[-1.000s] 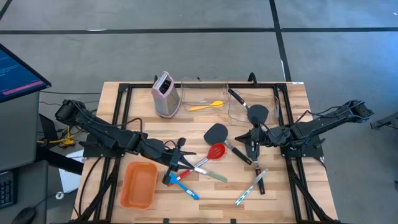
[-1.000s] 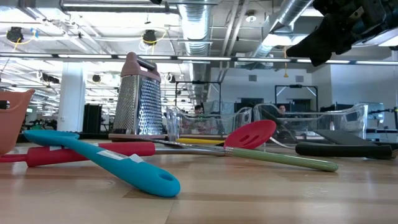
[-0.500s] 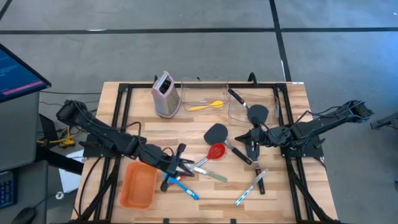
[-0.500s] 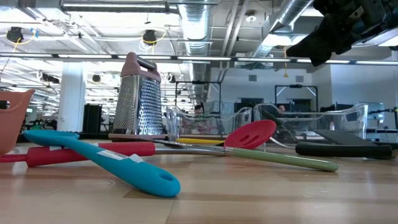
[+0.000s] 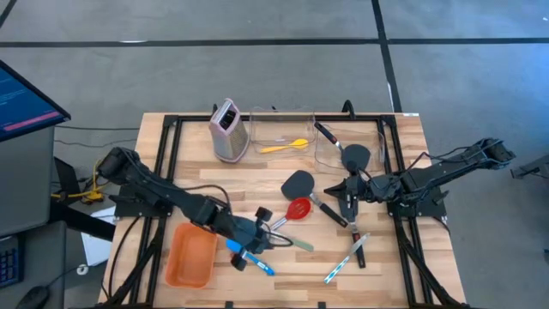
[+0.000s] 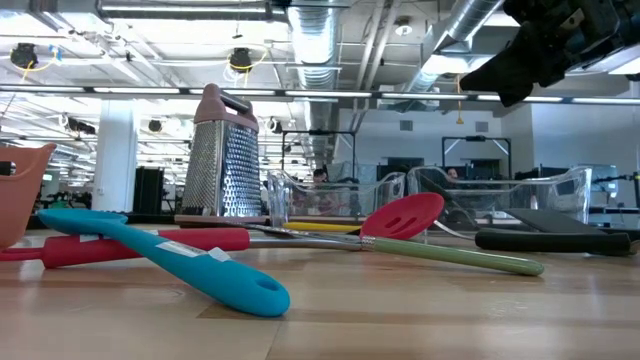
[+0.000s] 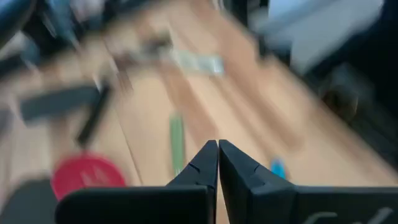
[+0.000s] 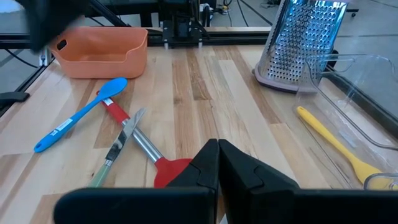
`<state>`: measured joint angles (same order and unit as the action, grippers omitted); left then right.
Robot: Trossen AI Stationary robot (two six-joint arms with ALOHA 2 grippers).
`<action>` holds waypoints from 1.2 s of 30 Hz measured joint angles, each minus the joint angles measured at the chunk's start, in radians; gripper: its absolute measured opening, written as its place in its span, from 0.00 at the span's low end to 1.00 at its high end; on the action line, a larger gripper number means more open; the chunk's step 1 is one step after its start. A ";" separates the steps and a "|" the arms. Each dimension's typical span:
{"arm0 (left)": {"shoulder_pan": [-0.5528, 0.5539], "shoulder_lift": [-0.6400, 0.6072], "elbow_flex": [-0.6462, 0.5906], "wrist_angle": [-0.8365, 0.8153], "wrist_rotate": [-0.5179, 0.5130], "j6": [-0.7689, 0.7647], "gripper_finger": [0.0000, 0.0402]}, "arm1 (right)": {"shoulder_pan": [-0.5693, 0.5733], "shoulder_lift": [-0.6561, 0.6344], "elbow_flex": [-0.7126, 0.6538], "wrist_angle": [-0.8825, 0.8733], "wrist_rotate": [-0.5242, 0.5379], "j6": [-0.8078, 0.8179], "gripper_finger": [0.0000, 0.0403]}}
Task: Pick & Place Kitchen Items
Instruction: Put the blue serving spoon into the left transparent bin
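Loose utensils lie flat on the wooden table. A red spoon [image 5: 298, 209] with a red handle, a black spatula [image 5: 298, 183], a blue spoon [image 5: 256, 261] and a green-handled tool [image 6: 150, 243] lie mid-table. Thin tools [image 5: 350, 254] lie nearer the near edge. My left gripper [image 5: 264, 227] is shut and hovers over the red spoon's handle; its wrist view is blurred [image 7: 217, 158]. My right gripper [image 5: 343, 197] is shut too [image 8: 217, 155]. It hangs above the table just right of the red spoon head [image 8: 174, 171].
An orange tray [image 5: 191, 255] sits near the left near corner. A metal grater [image 5: 228, 130] stands at the far side beside two clear bins [image 5: 283, 129], one holding a yellow spoon [image 5: 285, 146], the other a black spatula [image 5: 356, 156]. Black frame rails [image 5: 163, 172] run along both sides.
My left arm has swung its gripper a little toward the table's right and near edges, over the blue spoon and the red spoon's handle, and has turned as it went. The utensils and my right arm have stayed where they were.
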<state>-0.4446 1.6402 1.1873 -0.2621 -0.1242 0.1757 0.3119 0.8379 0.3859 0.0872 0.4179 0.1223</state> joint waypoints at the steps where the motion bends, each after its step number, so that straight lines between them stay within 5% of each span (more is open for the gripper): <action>1: -0.002 0.012 -0.006 -0.026 0.000 0.001 0.00 | 0.000 0.000 0.000 -0.001 0.000 0.000 0.00; 21: -0.047 0.075 -0.082 -0.033 0.088 -0.078 0.03 | 0.000 0.000 0.000 -0.005 0.000 0.002 0.00; 36: -0.047 0.078 -0.207 0.075 0.096 -0.159 0.26 | 0.000 0.000 0.000 -0.005 0.000 0.002 0.00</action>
<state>-0.4915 1.7180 0.9803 -0.1869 -0.0281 0.0171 0.3122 0.8379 0.3859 0.0818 0.4175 0.1246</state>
